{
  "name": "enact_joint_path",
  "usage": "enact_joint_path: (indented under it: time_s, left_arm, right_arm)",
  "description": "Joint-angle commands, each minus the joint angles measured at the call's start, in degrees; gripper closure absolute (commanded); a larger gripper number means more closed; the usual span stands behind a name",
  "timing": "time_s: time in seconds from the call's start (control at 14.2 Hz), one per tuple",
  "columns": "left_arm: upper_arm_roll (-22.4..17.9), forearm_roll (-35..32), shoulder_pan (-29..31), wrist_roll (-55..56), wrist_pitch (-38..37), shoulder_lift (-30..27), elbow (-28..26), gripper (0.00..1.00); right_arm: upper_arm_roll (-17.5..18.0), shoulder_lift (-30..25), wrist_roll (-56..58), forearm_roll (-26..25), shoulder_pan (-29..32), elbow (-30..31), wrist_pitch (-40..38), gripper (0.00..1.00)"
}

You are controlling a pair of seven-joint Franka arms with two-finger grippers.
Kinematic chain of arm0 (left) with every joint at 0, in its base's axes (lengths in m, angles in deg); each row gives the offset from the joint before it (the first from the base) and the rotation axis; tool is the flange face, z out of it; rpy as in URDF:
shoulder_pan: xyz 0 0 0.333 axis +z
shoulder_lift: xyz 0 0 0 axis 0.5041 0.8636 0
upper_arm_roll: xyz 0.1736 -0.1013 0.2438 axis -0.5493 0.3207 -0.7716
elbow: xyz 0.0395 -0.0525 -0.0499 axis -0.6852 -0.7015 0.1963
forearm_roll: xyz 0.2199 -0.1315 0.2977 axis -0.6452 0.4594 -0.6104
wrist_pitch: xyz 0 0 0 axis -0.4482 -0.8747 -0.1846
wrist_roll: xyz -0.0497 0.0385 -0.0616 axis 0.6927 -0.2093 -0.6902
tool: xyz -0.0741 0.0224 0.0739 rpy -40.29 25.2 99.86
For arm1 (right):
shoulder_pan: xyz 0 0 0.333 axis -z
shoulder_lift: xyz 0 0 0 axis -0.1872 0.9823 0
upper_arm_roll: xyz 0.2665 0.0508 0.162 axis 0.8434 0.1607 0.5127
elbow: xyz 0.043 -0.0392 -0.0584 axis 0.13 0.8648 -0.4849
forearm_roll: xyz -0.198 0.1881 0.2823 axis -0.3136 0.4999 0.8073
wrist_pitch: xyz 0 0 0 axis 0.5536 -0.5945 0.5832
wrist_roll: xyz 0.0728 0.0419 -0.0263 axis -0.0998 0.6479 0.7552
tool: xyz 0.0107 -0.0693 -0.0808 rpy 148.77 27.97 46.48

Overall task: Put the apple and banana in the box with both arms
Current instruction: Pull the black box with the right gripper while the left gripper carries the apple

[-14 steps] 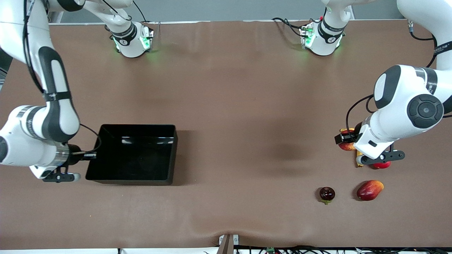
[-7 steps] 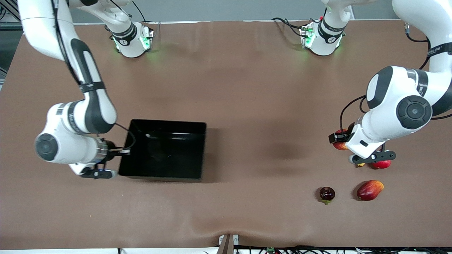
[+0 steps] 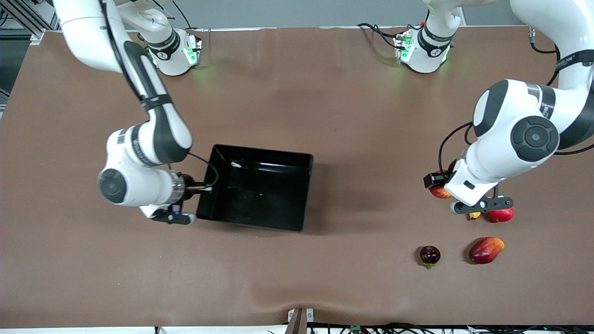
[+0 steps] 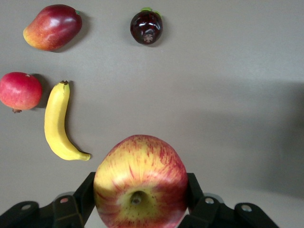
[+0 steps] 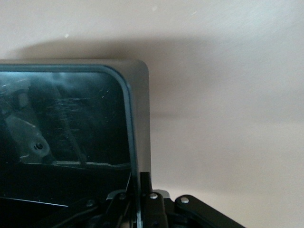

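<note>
The red and yellow streaked apple (image 4: 140, 183) sits between the fingers of my left gripper (image 4: 140, 194), which is shut on it above the table near the left arm's end; in the front view the apple (image 3: 437, 191) peeks out beside the wrist. The yellow banana (image 4: 57, 123) lies on the table below, and only its tip (image 3: 473, 215) shows under the left arm. My right gripper (image 3: 198, 189) is shut on the end wall of the black box (image 3: 260, 195), which has nothing in it. The right wrist view shows that wall (image 5: 140, 118) pinched between the right gripper (image 5: 143, 189) fingers.
A plain red round fruit (image 3: 502, 214) lies beside the banana. A red-orange mango-like fruit (image 3: 486, 249) and a dark round fruit (image 3: 430, 255) lie nearer the front camera. Brown table surface stretches between the box and the fruits.
The right arm has carried the box along the table toward the left arm's end and turned it slightly. The left gripper with the apple has shifted a little toward the box.
</note>
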Motion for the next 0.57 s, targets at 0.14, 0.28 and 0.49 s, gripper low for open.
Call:
enact_joint_path:
  time_s: [0.14, 0.28, 0.49]
  left_arm:
    - [3.11, -0.35, -0.28, 5.99, -1.72, -1.69, 1.69, 1.00]
    - [4.69, -0.44, -0.63, 9.06, -1.72, -1.52, 1.95, 1.00]
    - [6.72, -0.53, -2.03, 15.48, -1.46, 0.23, 3.35, 1.00]
  right_arm:
    - [-1.77, 1.46, -4.38, 5.60, -6.72, -1.15, 0.44, 1.00]
    - [-2.56, 2.69, -5.78, 6.39, -9.80, -1.94, 2.28, 1.00]
    - [-2.92, 4.36, -6.23, 7.10, -13.58, -2.03, 6.67, 1.00]
